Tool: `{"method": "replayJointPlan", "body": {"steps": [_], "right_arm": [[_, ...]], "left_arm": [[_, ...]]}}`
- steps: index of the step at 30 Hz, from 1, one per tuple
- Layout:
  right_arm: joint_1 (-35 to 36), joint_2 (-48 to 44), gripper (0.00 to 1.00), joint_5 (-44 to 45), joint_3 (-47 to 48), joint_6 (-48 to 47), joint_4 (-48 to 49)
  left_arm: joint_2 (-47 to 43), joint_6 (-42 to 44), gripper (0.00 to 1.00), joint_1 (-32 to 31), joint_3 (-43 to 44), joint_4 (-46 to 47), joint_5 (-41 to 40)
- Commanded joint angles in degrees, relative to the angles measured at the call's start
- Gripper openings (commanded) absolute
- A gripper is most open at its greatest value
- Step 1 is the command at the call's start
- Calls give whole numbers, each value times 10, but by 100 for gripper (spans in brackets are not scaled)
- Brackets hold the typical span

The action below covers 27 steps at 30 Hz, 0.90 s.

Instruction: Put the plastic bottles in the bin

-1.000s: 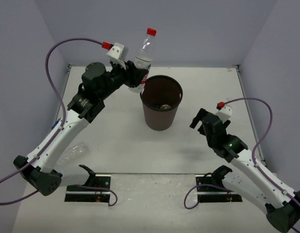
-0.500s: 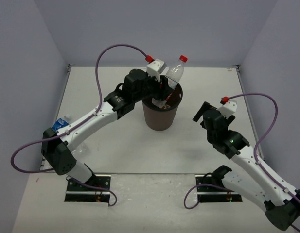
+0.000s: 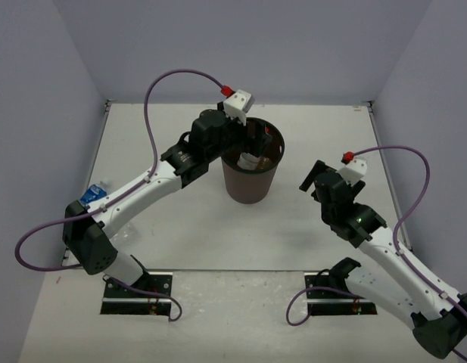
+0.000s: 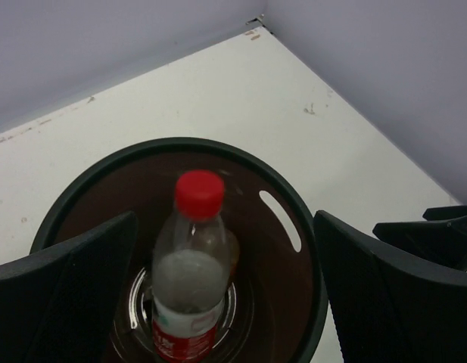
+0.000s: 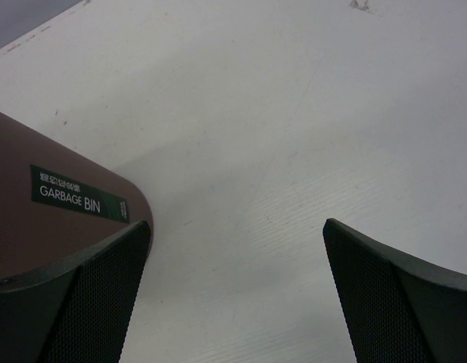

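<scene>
Our left claw hung spread and empty over the bin, one red-capped bottle standing cap-up inside it. We counted two more, a blue-labelled bottle and a clear one, at the tabletop's left edge beside the nearer left arm, the blue-labelled one's axis hidden. The right claw gaped empty beside the bin

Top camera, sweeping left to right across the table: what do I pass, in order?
bottle with the blue label → clear bottle → bin → right gripper
</scene>
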Motion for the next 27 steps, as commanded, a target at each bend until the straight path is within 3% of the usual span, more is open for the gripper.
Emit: {"method": "replayJointPlan", "body": {"steps": [1,4,8,13,17,19,23,27], "right_arm": [[-2,0,99,16,-8,7,14],[-2,2,99,14,-8,5,15],[-2,2,99,12,-9,3,15],[-2,-3,99,10,-10,3,15],[-2,-7,99,13,-11,2,15],[-2,-11,99,13,-12,2,15],[-3,-9,99,11,-12,2,15],[-3,-1,99,1,-11,0,15]], "left_arm": [[-36,-10,100,-1,-6,22,-50],[-48,-30,100,0,-10,15,-96],[-76,-75,100,1,-28,0,-239],[-119,-186,100,39,-31,-99,-372],[-156,-279,100,130,-54,-177,-324],[-181,-318,100,179,-75,-222,-339],[-217,-479,100,222,-122,-380,-403],[-265,-572,100,289,-217,-423,-394]]}}
